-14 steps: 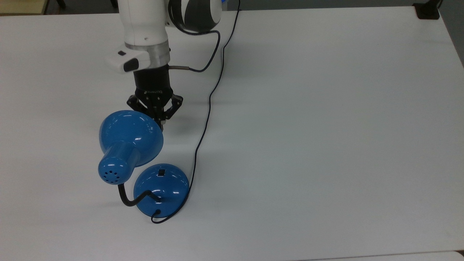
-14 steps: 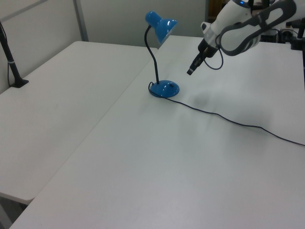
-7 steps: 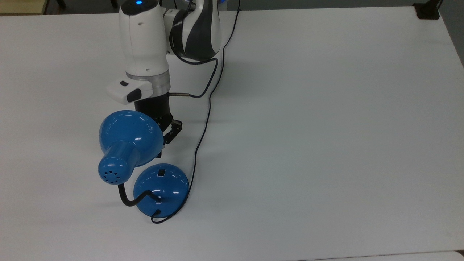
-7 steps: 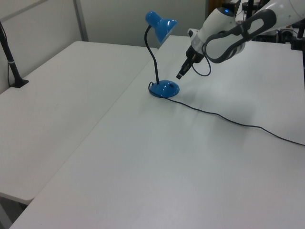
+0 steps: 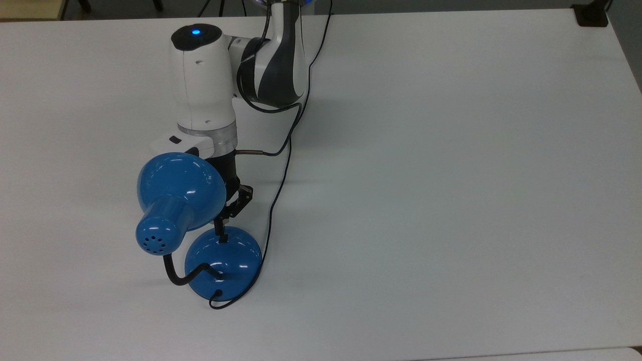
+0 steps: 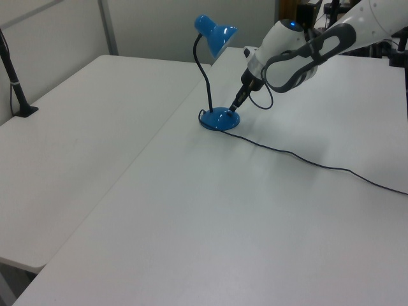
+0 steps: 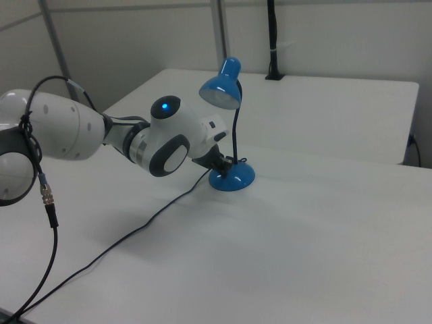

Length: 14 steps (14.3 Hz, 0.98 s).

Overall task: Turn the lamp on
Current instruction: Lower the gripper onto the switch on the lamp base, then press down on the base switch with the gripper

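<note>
The lamp (image 5: 175, 188) is glossy blue, with its dome shade over a round base (image 5: 228, 263) on a black gooseneck. My gripper (image 5: 220, 233) is shut, and its joined fingertips touch the top of the base at the spot of the black switch, which they only partly cover. In the left view the gripper (image 6: 234, 109) comes down at a slant onto the base (image 6: 217, 120) from the left view's right. The right view has the gripper (image 7: 225, 163) just at the base (image 7: 233, 179), below the shade (image 7: 219, 89). No light shows from the shade.
The lamp's thin black cord (image 5: 281, 183) runs from the base across the white table (image 5: 451, 175), close beside my arm. A second white table (image 6: 76, 127) adjoins at the left view's left. A black post (image 6: 13, 76) is clamped to its edge.
My arm has moved toward the lamp and lowered, passing under the shade. The shut fingertips went from well short of the base to resting on its switch. The lamp has stayed put.
</note>
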Motion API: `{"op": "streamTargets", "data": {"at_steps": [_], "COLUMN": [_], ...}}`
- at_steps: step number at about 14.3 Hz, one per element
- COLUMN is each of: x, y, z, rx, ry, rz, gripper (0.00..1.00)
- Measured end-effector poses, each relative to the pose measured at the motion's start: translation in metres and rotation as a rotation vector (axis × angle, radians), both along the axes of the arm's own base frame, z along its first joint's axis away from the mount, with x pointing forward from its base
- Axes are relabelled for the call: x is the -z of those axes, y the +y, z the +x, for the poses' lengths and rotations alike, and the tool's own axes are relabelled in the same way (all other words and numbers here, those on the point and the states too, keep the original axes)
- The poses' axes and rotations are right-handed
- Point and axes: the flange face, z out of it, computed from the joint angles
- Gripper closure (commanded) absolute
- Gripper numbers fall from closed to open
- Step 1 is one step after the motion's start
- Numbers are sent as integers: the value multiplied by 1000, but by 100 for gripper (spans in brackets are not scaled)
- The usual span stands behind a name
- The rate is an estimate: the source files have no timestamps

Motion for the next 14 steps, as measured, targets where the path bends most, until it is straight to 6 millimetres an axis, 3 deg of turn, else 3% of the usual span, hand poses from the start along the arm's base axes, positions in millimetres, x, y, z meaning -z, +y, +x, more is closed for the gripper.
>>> {"op": "streamTargets", "data": {"at_steps": [14], "x": [6], "y": [3], "z": [14], "rx": [11], "ry": [-13], "rz": [4], "gripper": [99]}}
